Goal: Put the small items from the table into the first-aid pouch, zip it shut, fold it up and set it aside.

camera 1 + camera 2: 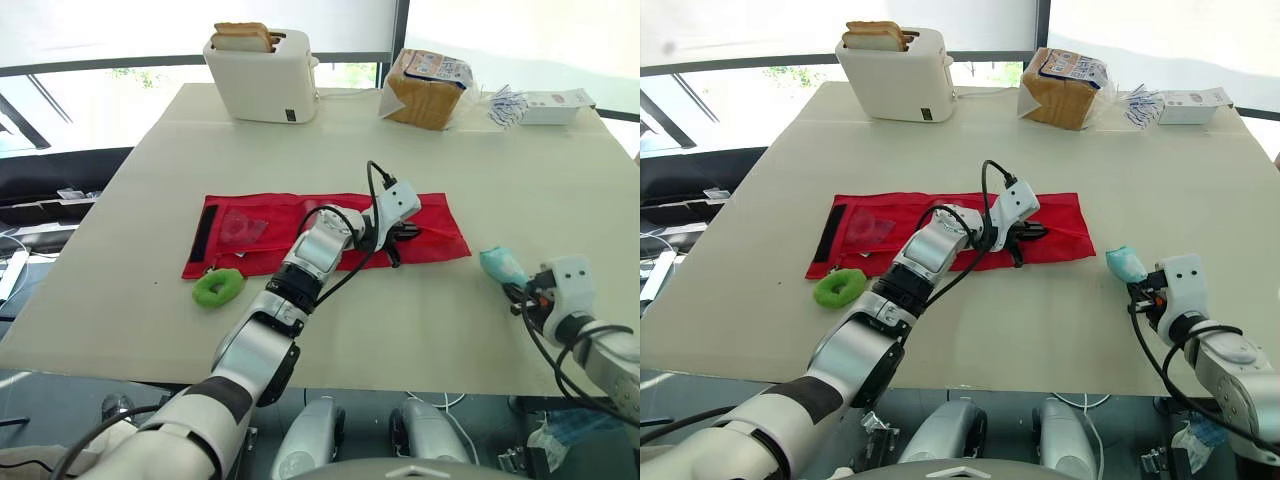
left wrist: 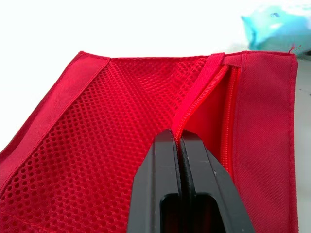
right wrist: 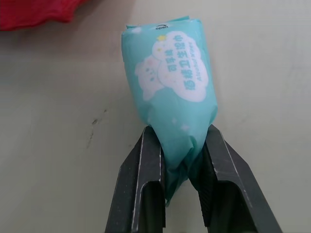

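My left gripper (image 2: pixel 177 138) was pinched shut on the zip (image 2: pixel 204 87) of the red pouch (image 1: pixel 290 212), right beside the mesh pocket (image 2: pixel 121 121). The pouch lay flat in the middle of the table (image 1: pixel 150 200). My right gripper (image 3: pixel 181 131) was squeezing the bottom end of the teal wipes packet (image 3: pixel 170 77), which sat low over the table at about 3 o'clock from the pouch, near it but not touching. A green ring (image 1: pixel 217 288) lay just beside the pouch at about 7 o'clock.

I thought the job now was to get the packet inside. To do it well, I needed my left gripper to lift the zip side a little, so the mouth made a gap. Then I should bring the packet toward 9 o'clock, free end first, and slide it in low. I should not pull hard, or the whole pouch could slide. I should let go only when the packet was well inside
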You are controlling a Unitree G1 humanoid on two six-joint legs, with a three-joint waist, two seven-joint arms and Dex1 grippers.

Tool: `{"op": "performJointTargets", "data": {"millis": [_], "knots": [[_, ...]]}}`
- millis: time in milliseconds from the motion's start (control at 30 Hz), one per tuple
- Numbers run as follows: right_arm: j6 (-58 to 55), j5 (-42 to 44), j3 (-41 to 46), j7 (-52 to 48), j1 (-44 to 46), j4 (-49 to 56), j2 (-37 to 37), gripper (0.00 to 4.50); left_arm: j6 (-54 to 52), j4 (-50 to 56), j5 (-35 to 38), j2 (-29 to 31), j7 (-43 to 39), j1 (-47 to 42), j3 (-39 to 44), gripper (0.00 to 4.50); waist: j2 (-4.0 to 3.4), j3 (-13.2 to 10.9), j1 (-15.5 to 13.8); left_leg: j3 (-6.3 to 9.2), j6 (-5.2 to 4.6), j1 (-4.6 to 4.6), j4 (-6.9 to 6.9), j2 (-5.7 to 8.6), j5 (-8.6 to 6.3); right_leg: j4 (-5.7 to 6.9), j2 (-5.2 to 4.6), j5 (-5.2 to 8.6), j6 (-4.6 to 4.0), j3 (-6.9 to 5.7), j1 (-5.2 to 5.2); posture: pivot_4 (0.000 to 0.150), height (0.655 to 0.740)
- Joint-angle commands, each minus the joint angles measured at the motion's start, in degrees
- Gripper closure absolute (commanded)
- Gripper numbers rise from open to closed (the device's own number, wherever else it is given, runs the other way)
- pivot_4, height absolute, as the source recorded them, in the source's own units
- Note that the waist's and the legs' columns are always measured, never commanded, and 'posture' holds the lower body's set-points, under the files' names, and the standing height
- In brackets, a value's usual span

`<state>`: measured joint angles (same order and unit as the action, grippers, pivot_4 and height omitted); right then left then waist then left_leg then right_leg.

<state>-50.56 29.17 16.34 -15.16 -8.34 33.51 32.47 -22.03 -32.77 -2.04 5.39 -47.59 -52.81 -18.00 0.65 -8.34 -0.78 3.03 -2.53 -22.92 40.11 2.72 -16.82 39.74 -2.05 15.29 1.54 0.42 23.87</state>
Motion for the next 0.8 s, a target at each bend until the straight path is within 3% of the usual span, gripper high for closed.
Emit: {"op": "performJointTargets", "data": {"millis": [33, 133, 200, 333, 433, 533, 800], "knots": [[-0.6, 4.0, 6.4, -2.4, -4.4, 10.5, 1.1, 4.21, 0.2, 1.4, 1.2, -0.8, -0.3, -1.0, 1.0, 4.5, -0.07, 0.0, -0.2, 0.0, 0.0, 0.0, 0.0, 0.0, 0.0, 0.0, 0.0, 0.0, 0.0, 0.01, 0.0, 0.15, 0.74], [-4.8, 11.3, 8.0, -3.1, -6.1, 18.7, 1.6, 4.21, 0.4, 0.6, 1.4, -1.2, -0.7, -1.6, 1.1, 4.5, -0.06, 0.0, 0.0, 0.06, -0.02, -0.02, 0.0, 0.0, -0.02, 0.0, 0.02, 0.04, 0.07, 0.0, 0.0, 0.15, 0.74], [-8.3, 13.3, 5.0, 0.4, -2.3, 20.4, 0.5, 4.21, 0.3, 0.6, 1.5, -1.4, -1.1, -1.7, 1.0, 4.5, -0.04, 0.0, 0.4, 0.05, -0.04, 0.01, 0.0, 0.0, -0.02, 0.01, 0.03, 0.04, 0.07, 0.04, -0.02, 0.15, 0.74], [-14.3, 8.3, -7.5, 10.3, 9.1, 14.4, -6.5, 4.21, 0.0, 1.8, 1.5, -1.7, -2.1, -1.5, 0.6, 4.5, -0.06, 0.0, 0.5, 0.05, -0.02, 0.14, 0.0, 0.0, -0.01, 0.03, 0.03, 0.05, 0.06, 0.05, -0.1, 0.15, 0.74], [-15.9, 3.6, -11.7, 16.1, 14.2, 7.5, -11.6, 4.21, -1.1, 4.3, 2.4, -1.9, -3.7, -1.1, 0.5, 4.5, -0.05, 0.0, 0.1, 0.11, 0.0, 0.02, -0.05, 0.02, -0.01, -0.07, 0.03, 0.05, 0.05, 0.05, -0.04, 0.15, 0.74], [-17.0, -0.9, -15.8, 17.8, 16.1, 3.8, -11.5, 4.21, -2.3, 6.8, 3.0, -1.8, -4.1, -0.4, 0.3, 4.5, -0.06, 0.0, -0.1, 0.11, 0.0, -0.06, -0.04, 0.1, 0.0, -0.07, -0.04, 0.05, 0.06, 0.1, 0.04, 0.15, 0.74], [-11.8, -6.9, -16.2, 19.3, 23.8, -6.4, -17.3, 4.21, -5.7, 12.8, 3.3, -0.4, -5.6, 3.2, -1.6, 4.5, -0.09, 0.0, 0.4, 0.07, 0.01, 0.04, -0.03, 0.1, 0.0, 0.03, 0.03, 0.04, 0.07, 0.19, 0.03, 0.15, 0.74]]}}
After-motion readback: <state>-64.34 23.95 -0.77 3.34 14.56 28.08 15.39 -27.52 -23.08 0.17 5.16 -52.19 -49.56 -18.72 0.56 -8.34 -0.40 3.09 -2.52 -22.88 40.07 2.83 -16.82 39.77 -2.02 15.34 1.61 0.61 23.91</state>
